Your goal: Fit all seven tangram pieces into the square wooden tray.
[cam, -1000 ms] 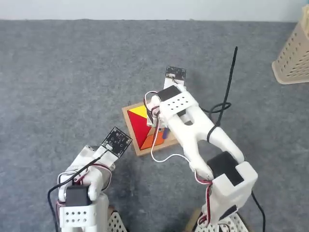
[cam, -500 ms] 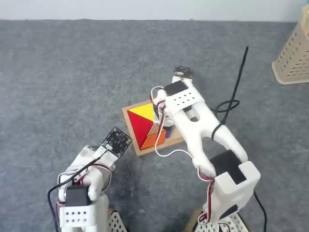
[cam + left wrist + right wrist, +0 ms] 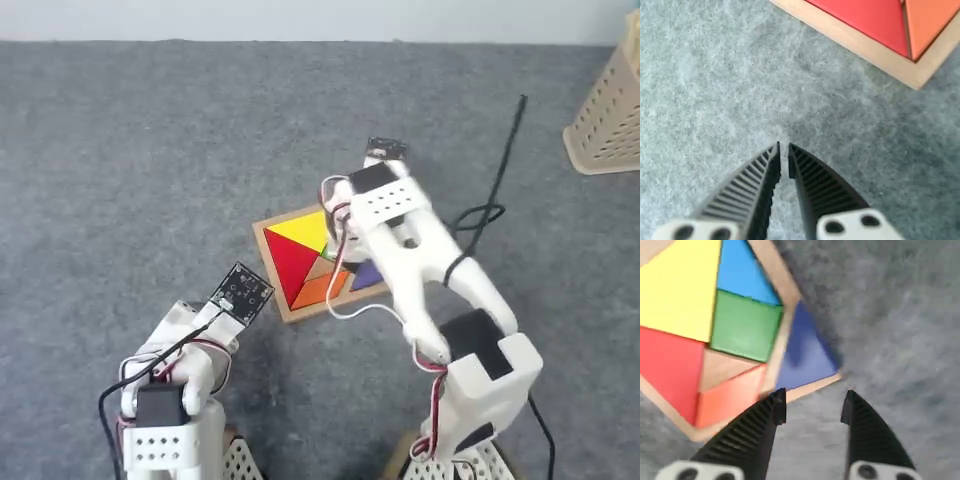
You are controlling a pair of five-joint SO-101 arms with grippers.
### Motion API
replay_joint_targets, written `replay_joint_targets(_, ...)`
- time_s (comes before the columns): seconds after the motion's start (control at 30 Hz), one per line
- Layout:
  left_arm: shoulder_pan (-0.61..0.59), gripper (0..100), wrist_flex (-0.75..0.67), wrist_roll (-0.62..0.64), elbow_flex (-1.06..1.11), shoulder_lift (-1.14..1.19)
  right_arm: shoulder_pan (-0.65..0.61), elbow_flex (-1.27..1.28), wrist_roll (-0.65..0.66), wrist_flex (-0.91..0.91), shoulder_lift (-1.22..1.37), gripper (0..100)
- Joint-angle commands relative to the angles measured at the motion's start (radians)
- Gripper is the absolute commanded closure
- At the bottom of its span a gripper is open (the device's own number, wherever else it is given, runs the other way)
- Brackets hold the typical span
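The purple triangle (image 3: 807,357) lies across the rim of the tray (image 3: 774,271), unseated, and the right gripper (image 3: 815,395), wide open and empty near it, may shove it onto the carpet (image 3: 715,75) or wedge it crooked; the left gripper (image 3: 784,147) sits all but shut, empty

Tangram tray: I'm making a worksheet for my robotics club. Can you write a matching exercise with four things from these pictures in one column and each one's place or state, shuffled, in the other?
Things
1. green square
2. dark blue triangle
3. left gripper
4. right gripper

Places or states
A. shut, over the carpet
B. at a corner of the tray, closest to the open gripper
C. open, by an edge of the tray
D. between the light blue piece and the brown triangle

Pairs: 1-D, 2-B, 3-A, 4-C.
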Motion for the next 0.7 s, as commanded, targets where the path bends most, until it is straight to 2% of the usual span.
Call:
replay_joint_targets(0.0, 0.000, 98, 0.000, -0.002, -0.010, -0.017, 0.077, -0.055, 0.322, -0.007, -0.094, 96.1)
replay_joint_targets(0.03, 0.000, 98, 0.000, -0.002, -0.010, -0.017, 0.094, -0.052, 0.394, -0.028, -0.104, 99.8)
replay_joint_targets(0.1, 0.000, 98, 0.000, -0.002, -0.010, -0.017, 0.122, -0.032, 0.473, -0.053, -0.107, 97.4)
replay_joint_targets(0.33, 0.000, 98, 0.002, -0.002, -0.010, -0.017, 0.136, 0.124, 0.473, -0.268, -0.102, 99.3)
replay_joint_targets(0.67, -0.002, 98, 0.002, -0.002, -0.010, -0.017, 0.036, 0.184, 0.474, -0.294, -0.102, 99.3)
